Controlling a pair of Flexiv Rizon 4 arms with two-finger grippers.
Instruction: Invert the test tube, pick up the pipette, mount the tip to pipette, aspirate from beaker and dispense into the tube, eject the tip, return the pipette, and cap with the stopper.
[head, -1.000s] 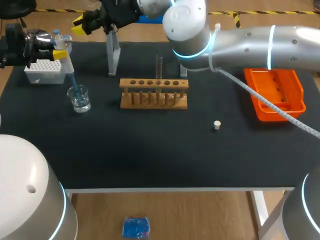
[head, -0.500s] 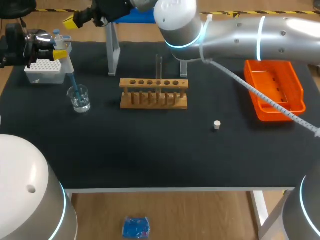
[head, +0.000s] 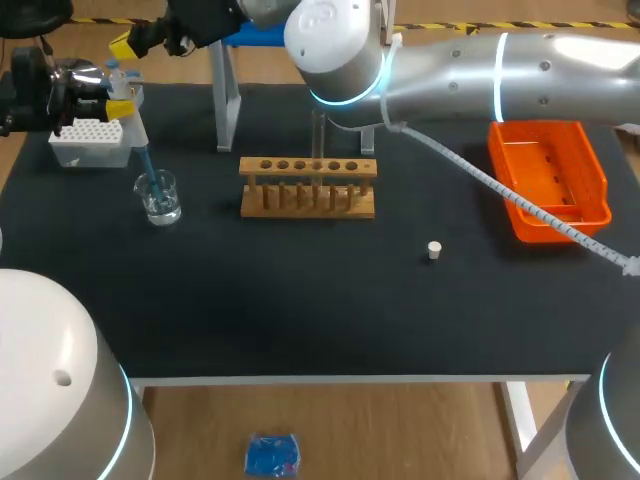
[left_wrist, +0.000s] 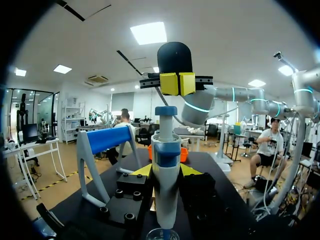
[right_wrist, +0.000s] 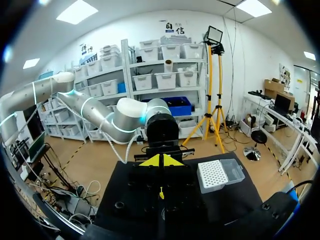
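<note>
The pipette (left_wrist: 166, 190) is clamped from both sides between the yellow fingertips of our left gripper (head: 117, 106), and its blue tip (head: 148, 170) reaches down into the beaker (head: 159, 199) in front of the tip box (head: 88, 143). Our right gripper (head: 135, 42), fingertips pressed together on nothing, hangs past the table's rear edge, near the pipette. The test tube (head: 318, 135) stands in the wooden rack (head: 308, 190), well apart from the pipette, and the stopper (head: 433, 250) lies on the table in front of the rack.

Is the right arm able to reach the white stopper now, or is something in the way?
Probably yes. The stopper lies alone on the bare table, nothing over it; the right gripper is only far off at the back-left corner.
</note>
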